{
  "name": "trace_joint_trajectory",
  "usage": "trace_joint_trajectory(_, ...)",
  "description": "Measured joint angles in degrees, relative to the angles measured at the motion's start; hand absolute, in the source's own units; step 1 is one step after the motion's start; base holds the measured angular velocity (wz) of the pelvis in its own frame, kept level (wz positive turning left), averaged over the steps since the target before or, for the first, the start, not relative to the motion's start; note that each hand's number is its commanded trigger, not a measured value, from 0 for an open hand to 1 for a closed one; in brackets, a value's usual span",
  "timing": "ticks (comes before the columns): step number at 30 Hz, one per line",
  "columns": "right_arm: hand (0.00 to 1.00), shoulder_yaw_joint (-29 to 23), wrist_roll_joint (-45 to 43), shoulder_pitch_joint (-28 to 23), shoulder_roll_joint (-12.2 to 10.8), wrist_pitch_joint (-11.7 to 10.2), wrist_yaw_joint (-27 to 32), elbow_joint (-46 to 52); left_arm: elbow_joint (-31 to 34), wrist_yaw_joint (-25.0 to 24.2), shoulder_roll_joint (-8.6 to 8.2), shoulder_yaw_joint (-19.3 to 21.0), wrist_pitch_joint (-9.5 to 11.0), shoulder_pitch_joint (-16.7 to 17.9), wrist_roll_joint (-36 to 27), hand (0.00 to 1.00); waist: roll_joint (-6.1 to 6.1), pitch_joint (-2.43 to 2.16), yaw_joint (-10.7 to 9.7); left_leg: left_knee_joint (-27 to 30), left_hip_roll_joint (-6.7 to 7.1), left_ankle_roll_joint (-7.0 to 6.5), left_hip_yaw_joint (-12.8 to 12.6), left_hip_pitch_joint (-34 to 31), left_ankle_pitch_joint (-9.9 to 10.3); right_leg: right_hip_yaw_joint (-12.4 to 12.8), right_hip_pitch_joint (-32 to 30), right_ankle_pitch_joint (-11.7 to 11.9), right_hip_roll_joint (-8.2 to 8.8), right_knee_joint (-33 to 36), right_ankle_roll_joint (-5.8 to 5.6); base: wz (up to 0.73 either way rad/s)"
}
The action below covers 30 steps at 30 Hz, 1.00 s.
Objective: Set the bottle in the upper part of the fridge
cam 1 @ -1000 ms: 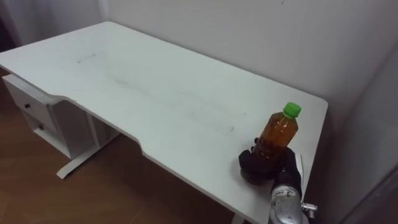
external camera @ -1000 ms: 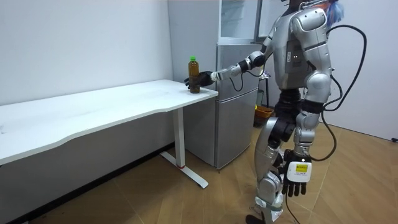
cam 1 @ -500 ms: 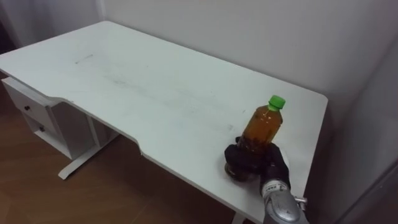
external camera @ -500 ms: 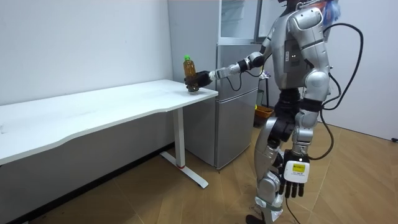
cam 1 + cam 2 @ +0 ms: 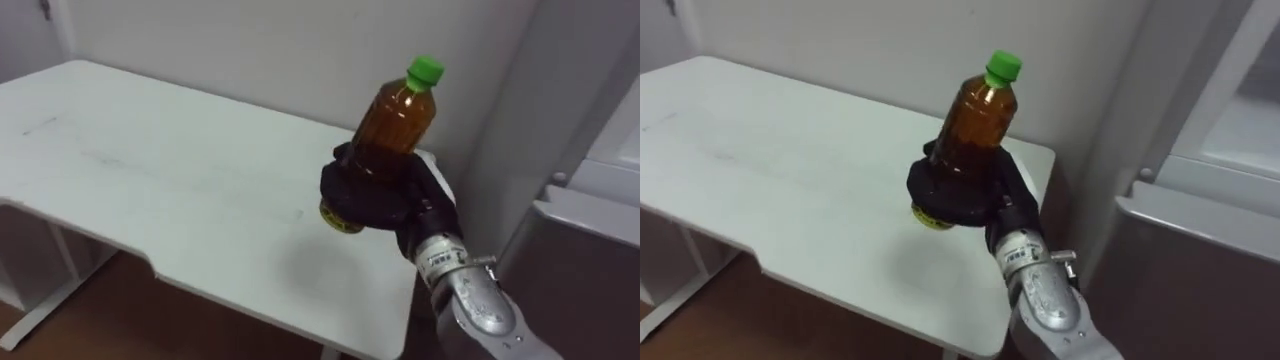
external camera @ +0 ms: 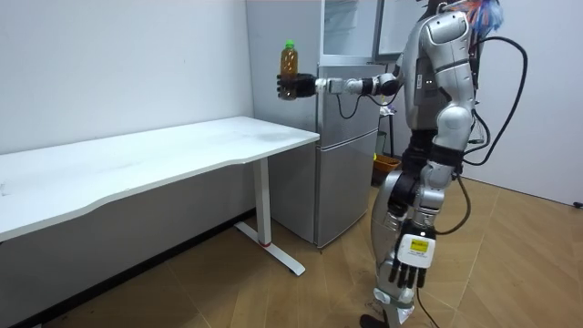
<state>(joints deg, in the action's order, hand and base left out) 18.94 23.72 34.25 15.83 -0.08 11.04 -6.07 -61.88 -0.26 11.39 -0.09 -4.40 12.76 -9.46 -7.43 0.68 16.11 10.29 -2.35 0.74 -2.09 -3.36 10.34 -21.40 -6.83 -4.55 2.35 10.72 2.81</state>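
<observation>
**Above the white table [image 5: 150, 190]: one bottle [image 5: 392, 122] in the right hand [image 5: 375, 195]**

Centre frame, the single amber, green-capped bottle stands upright. The right hand's curled fingers wrap its lower half, clear of the one white table below. One grey fridge [image 5: 580, 270] occupies the right edge. Low in the room view, the left hand [image 6: 407, 266] hangs, fingers relaxed.

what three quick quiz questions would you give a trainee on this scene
1. True or false: the bottle stands on the white table.
2. The right hand grips the bottle at its: A) green cap B) neck C) lower part.
3. What stands just past the table's end, on the robot's right?

Key
1. False: it is held in the air above the table.
2. C
3. The fridge.
</observation>
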Motion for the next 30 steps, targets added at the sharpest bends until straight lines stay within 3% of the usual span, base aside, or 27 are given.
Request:
trace_joint_trajectory(1,1.00,-0.1,-0.6,0.0,0.7,0.0,0.0,1.8,0.0,0.1,0.09,0.0,0.0,0.1,0.0,0.00,-0.05,-0.23,-0.3,0.0,-0.11,0.02,-0.5,0.3,0.0,0.5,0.1,0.1,-0.04,0.0,0.11,-0.25)
trace_joint_trajectory(8,1.00,-5.6,-1.7,0.0,3.3,0.7,-2.0,9.4,-1.2,-0.5,0.03,3.2,0.0,0.8,1.1,0.00,-0.41,-0.54,-4.1,0.6,-0.21,0.07,-1.0,1.1,0.0,1.0,1.0,0.6,0.08,0.0,0.28,-0.03)
trace_joint_trajectory(12,1.00,-7.2,-2.0,0.0,4.8,0.7,-1.8,12.7,-1.4,-0.7,-0.11,3.4,0.0,1.3,0.9,0.00,-0.36,-0.56,-5.0,0.5,-0.20,0.09,-1.2,1.7,0.0,1.6,1.1,0.7,0.02,0.0,0.36,-0.05)
trace_joint_trajectory(15,1.00,-8.1,-2.1,0.0,5.7,0.7,-2.0,14.0,-2.5,-0.4,-0.58,3.4,0.7,1.6,0.4,0.00,0.07,-0.49,-6.8,0.5,-0.13,0.09,-1.1,2.1,0.0,1.8,1.8,0.7,-0.03,-0.1,0.25,0.01)
trace_joint_trajectory(16,1.00,-9.0,-2.2,0.0,6.1,0.7,-2.0,14.4,-2.5,-0.4,-0.59,3.4,0.8,1.8,0.3,0.00,-0.16,-0.65,-7.2,0.5,-0.11,0.09,-1.1,2.1,0.0,2.5,1.7,0.6,-0.17,-0.2,0.18,0.00)
trace_joint_trajectory(26,1.00,-14.9,-1.3,0.0,14.5,0.7,-1.6,15.0,-3.5,-0.4,-0.59,4.5,1.0,3.6,-2.3,0.00,-0.24,-0.70,-11.4,-0.2,-0.27,0.09,-2.8,4.3,0.1,4.1,2.8,0.5,-0.58,-0.1,0.07,-0.07)
trace_joint_trajectory(30,1.00,-17.0,-0.1,0.0,15.8,0.8,-0.4,15.0,-3.5,-0.1,-0.61,4.5,1.0,4.0,-2.3,0.00,-0.27,-0.70,-12.0,-0.7,-0.50,0.18,-3.9,5.3,0.2,4.9,3.1,0.5,-0.82,-0.1,0.08,-0.14)
